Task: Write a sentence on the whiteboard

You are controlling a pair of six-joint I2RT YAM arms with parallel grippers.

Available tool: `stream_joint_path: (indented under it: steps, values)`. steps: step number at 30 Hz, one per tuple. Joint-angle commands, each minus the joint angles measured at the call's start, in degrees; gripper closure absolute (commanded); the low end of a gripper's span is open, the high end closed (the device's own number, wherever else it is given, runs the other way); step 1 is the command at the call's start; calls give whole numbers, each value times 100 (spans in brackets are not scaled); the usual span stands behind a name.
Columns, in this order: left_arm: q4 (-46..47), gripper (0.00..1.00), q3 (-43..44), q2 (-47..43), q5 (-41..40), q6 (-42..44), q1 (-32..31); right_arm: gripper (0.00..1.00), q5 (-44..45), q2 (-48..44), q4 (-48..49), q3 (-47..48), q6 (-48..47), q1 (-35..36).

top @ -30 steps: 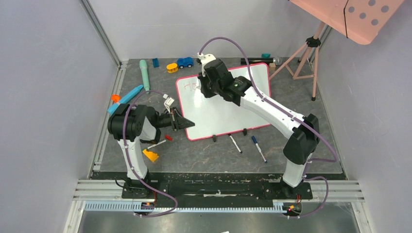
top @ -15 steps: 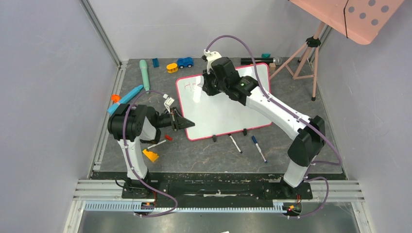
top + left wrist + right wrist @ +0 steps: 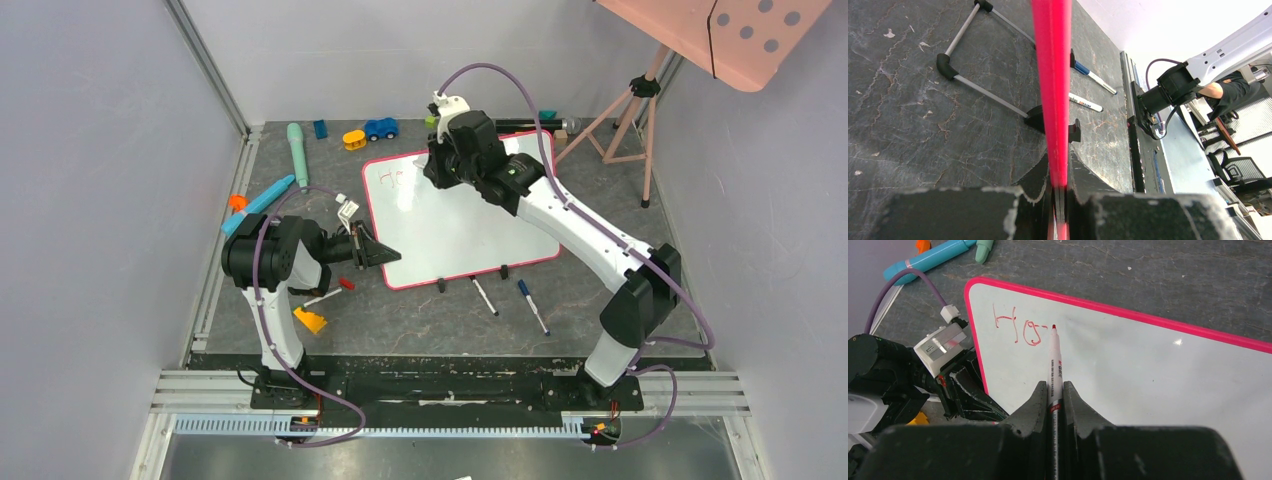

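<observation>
Your right gripper (image 3: pixel 1055 390) was clamped on a red marker (image 3: pixel 1054 360). Its fingers pinched the white barrel low in the centre of the right wrist frame, and the red tip pointed up the frame at the whiteboard (image 3: pixel 1158 375). The tip met the glossy surface at the end of a short dash, just right of the sentence (image 3: pixel 1017 329). That sentence read only "Ho" in thin red strokes, in the upper left of the frame close to the board's rounded pink corner.

In the top view the right arm reached diagonally from the lower right across the board, with its wrist over the board's upper edge near centre top.

Your left gripper (image 3: pixel 1058 172) was closed on the board's red frame, which ran edge-on as a vertical red bar up the middle of the left wrist frame. In the top view this grip sat on the board's left edge near its lower corner, left of centre.

The board sat in the middle of the frame on the dark table (image 3: pixel 400 320), with two black feet along its lower edge. A black-capped marker (image 3: pixel 484 296) and a blue-capped marker (image 3: pixel 532 306) lay just below the board, apart from it. A blue toy car (image 3: pixel 380 128) and a yellow piece (image 3: pixel 354 139) sat above the board's upper left corner.
</observation>
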Motion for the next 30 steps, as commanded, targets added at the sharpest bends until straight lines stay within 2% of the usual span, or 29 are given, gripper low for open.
stream_joint_path:
  steps: [1,30]
  values:
    - [262,98,-54,-27,22,663,-70,100,-136,74,121,148,-32,-6]
    - [262,98,-69,-42,29,687,-75,100,-104,356,130,323,-6,-2]
